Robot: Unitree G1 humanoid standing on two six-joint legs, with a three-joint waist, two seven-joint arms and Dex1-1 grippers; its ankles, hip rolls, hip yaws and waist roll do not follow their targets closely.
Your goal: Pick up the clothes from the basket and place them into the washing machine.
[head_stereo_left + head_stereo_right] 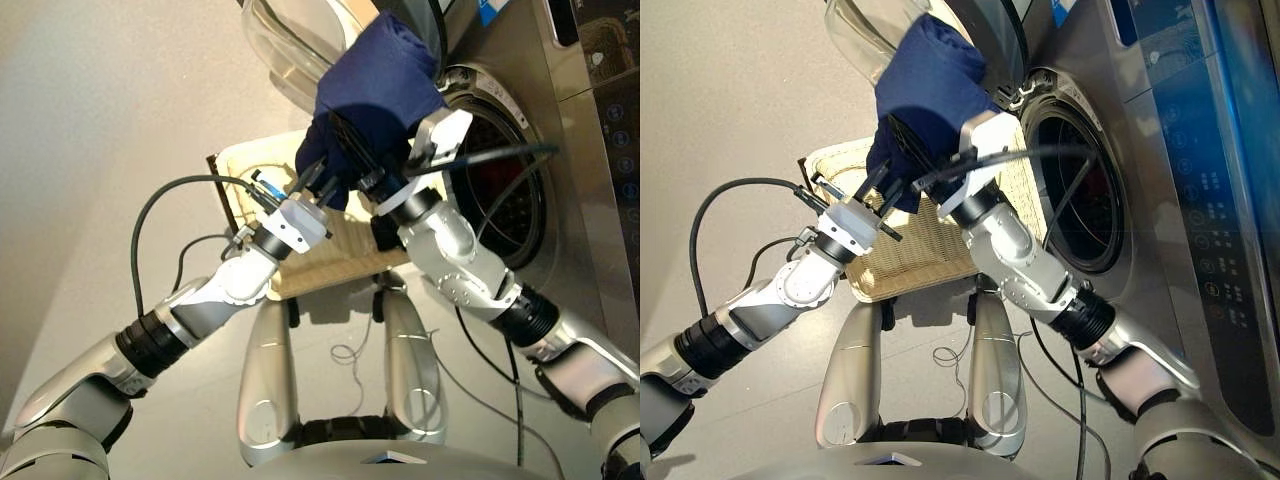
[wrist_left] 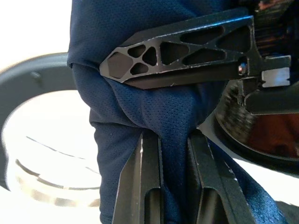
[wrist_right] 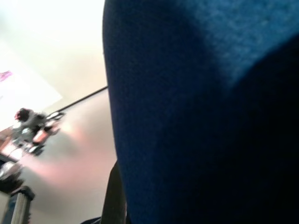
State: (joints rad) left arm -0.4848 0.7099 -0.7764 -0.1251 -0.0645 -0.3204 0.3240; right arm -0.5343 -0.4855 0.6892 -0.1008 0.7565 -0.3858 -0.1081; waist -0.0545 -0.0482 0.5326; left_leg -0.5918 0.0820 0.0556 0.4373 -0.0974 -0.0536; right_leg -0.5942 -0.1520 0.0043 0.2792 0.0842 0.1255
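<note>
Right at the mouth of the washing machine (image 1: 1160, 230), both arms are up holding the navy blue garment (image 1: 375, 95) in a bunch, above the far end of the basket (image 1: 915, 262) and just beside the open drum hole, with the porthole door (image 1: 290, 45) swung out behind it. From where I'm standing, the left gripper (image 2: 173, 144) has its jaws pinched tight on a fold of the navy cloth, you can see the fabric squeezed between them. The right gripper (image 1: 350, 150) is buried in the same bundle; one of its fingers lies flat against the cloth, but I honestly can't tell whether its jaws are closed or not.

Progress-wise: something reddish shows inside the drum, so I'd guess the coral one's already in. The basket has a bit of black cloth in the part I can see. The navy piece isn't in yet, it needs to go sideways into the drum. The black one is still in the basket.
</note>
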